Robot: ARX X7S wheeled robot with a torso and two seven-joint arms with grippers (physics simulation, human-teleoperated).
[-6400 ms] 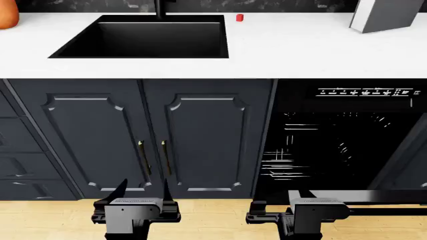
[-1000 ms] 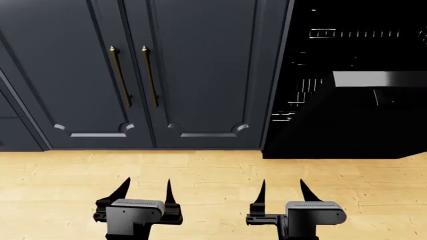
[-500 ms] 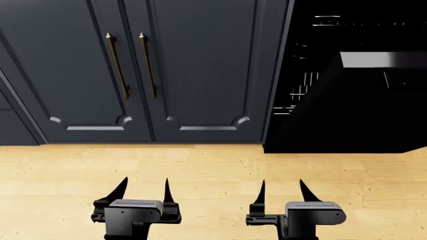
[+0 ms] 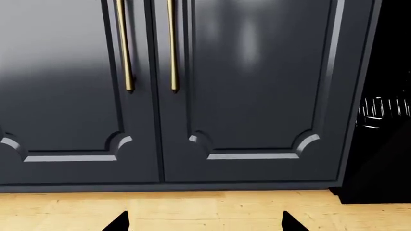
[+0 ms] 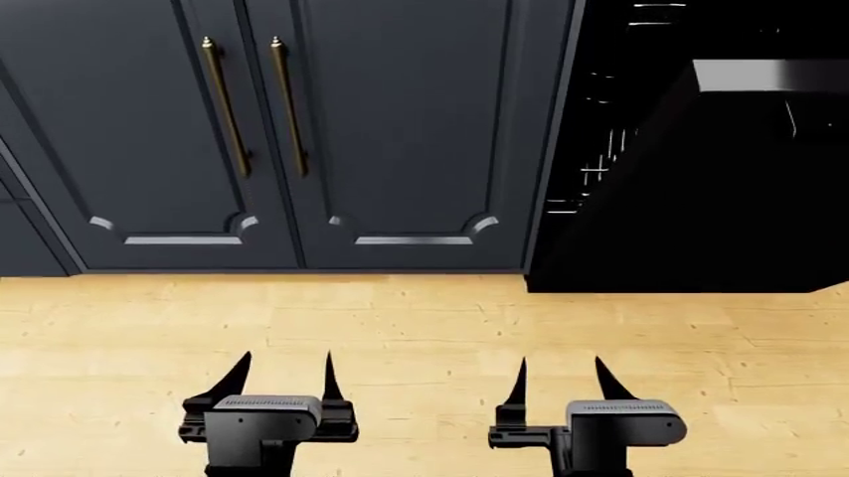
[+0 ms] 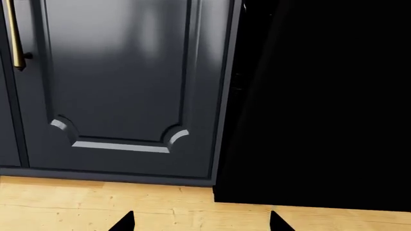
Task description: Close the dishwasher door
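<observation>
Head view: dishwasher door point(image 5: 717, 189) partly open, tilted outward.
Door sits immediately right of the navy cabinet doors point(image 5: 398, 129). Left claw point(image 5: 285, 376) and right claw point(image 5: 560, 378) both spread open, empty, well short of the door.

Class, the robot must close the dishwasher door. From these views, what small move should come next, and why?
Probably swing the right gripper rightward and up toward the dishwasher door. The door hangs partly open, its silver top edge leaning away from the racks, while both open grippers hover above the floor, touching nothing.
</observation>
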